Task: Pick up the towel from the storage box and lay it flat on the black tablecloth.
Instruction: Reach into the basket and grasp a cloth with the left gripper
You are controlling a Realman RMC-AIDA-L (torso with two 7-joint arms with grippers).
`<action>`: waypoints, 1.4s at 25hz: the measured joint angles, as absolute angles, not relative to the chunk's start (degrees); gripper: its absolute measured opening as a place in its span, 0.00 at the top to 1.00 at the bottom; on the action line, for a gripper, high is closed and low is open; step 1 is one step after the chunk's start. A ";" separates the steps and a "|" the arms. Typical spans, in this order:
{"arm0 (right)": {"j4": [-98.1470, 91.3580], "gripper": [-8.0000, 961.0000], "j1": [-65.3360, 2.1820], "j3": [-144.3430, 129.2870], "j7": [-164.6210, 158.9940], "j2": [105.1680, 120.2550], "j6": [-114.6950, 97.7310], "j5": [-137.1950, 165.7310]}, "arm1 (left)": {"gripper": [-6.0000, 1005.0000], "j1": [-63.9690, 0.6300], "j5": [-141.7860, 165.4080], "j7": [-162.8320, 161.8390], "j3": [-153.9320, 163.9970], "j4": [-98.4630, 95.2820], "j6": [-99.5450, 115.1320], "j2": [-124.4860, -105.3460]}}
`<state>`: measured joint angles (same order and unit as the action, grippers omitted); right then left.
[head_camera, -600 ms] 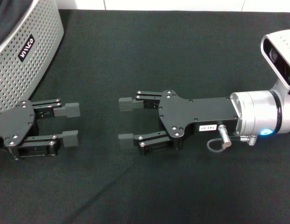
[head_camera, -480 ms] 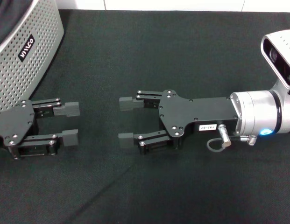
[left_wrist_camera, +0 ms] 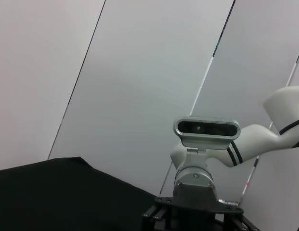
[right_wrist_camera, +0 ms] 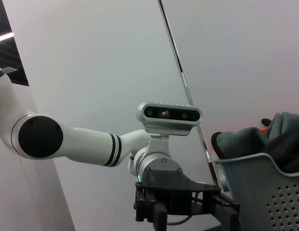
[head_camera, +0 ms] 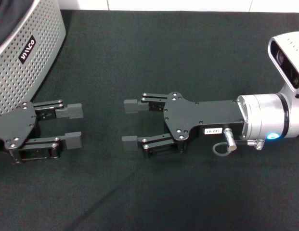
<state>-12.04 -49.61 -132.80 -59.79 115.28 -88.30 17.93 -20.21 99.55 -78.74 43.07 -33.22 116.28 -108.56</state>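
- Towel [right_wrist_camera: 272, 132] sits bunched in the storage box [head_camera: 24, 53], grey-green folds above its rim, at ten o'clock on the black tablecloth [head_camera: 178, 53].
- Left tool [head_camera: 72, 126] lies level at nine o'clock just beside the box, fingers spread, holding nothing.
- Right tool [head_camera: 131, 122] reaches in horizontally from three o'clock, fingers spread and empty, tips facing the left tool across a gap.

Storage box [head_camera: 24, 53] cut off at the head view's left and top edges; towel [right_wrist_camera: 265, 139] only partly seen above its rim; left pincer [head_camera: 72, 126] base cropped at frame edge
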 joint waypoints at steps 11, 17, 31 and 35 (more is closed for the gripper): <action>-12.04 0.12 -48.22 -132.67 -59.24 115.30 -88.21 17.92 | 0.28 -19.75 88.67 -97.48 42.40 -47.97 116.12 -110.82; -12.04 0.12 -47.72 -132.60 -57.67 115.40 -86.97 17.92 | 0.29 -20.19 88.87 -118.41 34.98 -80.89 110.86 -113.46; -11.19 0.12 -42.98 -129.01 -53.93 115.31 -85.62 17.86 | 0.34 -28.58 140.67 -142.73 34.94 -115.18 104.87 -110.44; -10.80 0.12 -43.08 -128.49 -53.24 115.19 -83.79 17.70 | 0.35 -28.36 149.13 -142.22 36.76 -115.36 105.10 -110.54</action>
<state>-10.80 -43.08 -128.49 -53.25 115.19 -83.79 17.70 -28.36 149.13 -142.22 36.76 -115.36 105.10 -110.54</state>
